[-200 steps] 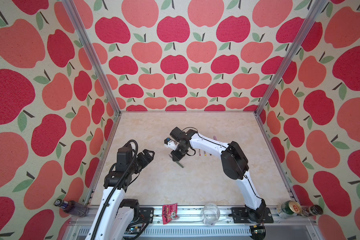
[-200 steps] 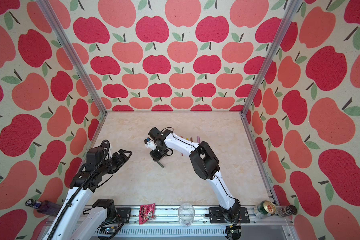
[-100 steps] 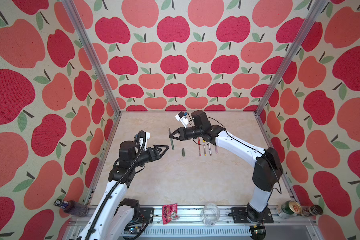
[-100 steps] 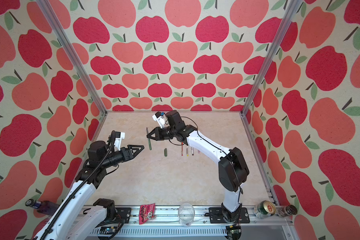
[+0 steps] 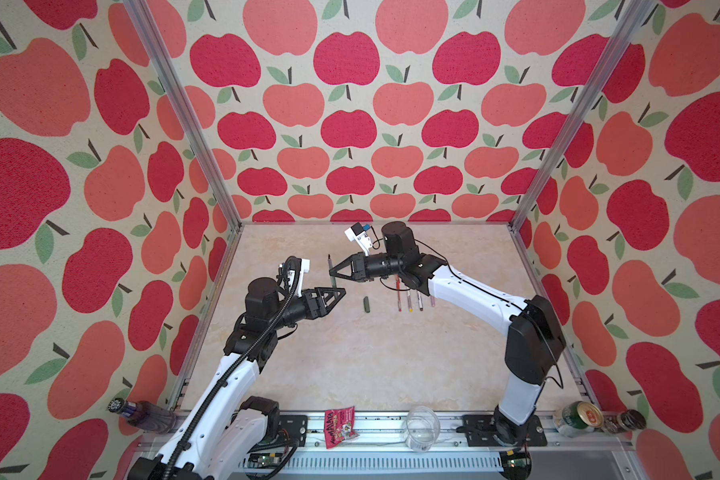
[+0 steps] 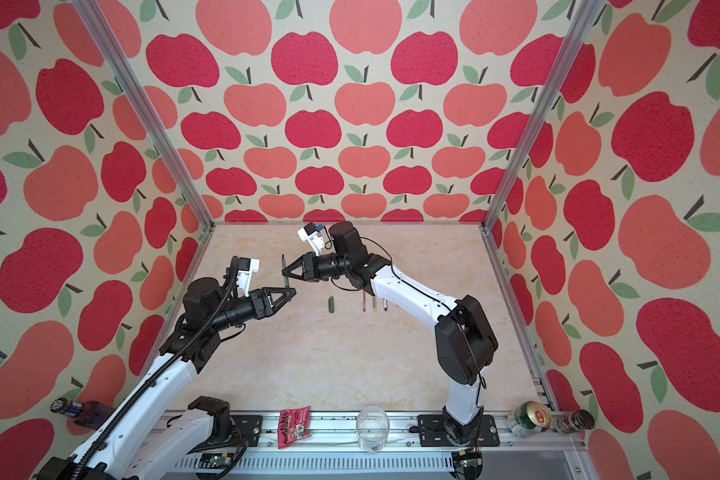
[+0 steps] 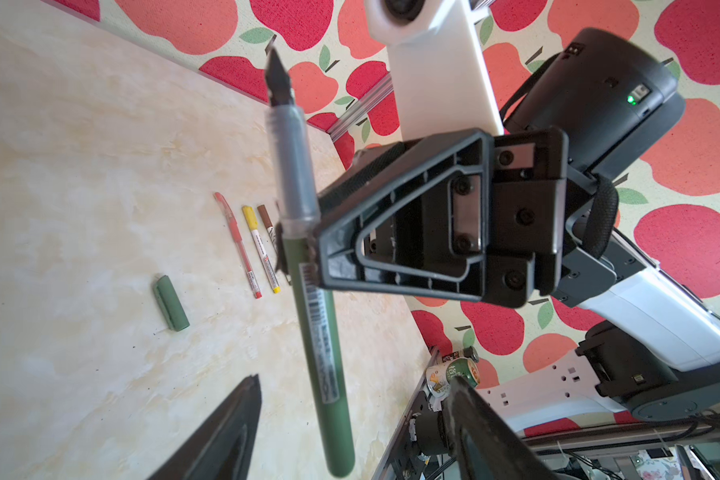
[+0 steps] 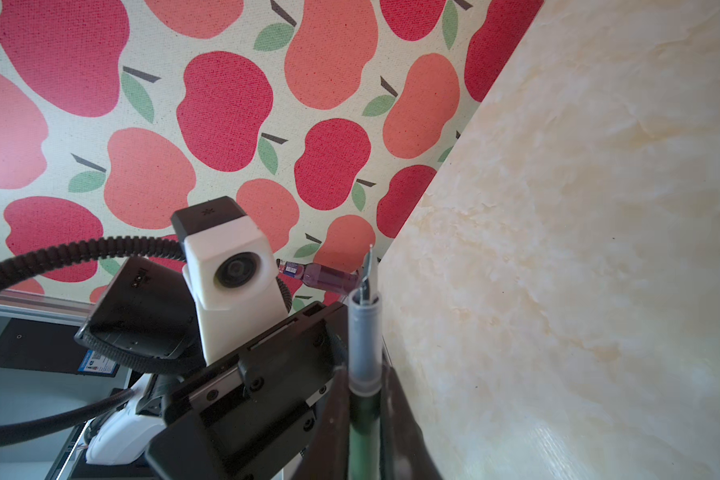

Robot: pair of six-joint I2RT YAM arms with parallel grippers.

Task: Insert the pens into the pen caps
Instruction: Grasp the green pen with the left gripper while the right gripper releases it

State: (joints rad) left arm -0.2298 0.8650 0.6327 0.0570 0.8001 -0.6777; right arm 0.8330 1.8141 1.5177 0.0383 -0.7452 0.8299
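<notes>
My right gripper [image 5: 330, 272] is shut on the dark green pen [image 5: 330, 264], holding it upright above the table with its bare nib on top. The pen's blunt lower end [image 7: 337, 436] hangs between the fingers of my open left gripper [image 5: 344, 293], with a gap on each side. The dark green pen cap [image 5: 366, 304] lies alone on the table just right of both grippers. Further right, red [image 7: 237, 243], yellow [image 7: 260, 248] and brown-ended [image 7: 268, 224] pens lie side by side, each with a cap on one end. A lilac pen [image 5: 432, 300] shows partly under the right arm.
On the front rail lie a red snack packet [image 5: 340, 420], a clear cup [image 5: 422, 428], a can [image 5: 578, 417] and a jar at the right, and a bottle [image 5: 142, 415] at the left. Apple-patterned walls close in three sides of the marble table [image 5: 350, 365].
My right gripper rose from the table with the green pen and turned it upright. The left gripper swung in to the pen's lower end, and its jaws have narrowed somewhat.
</notes>
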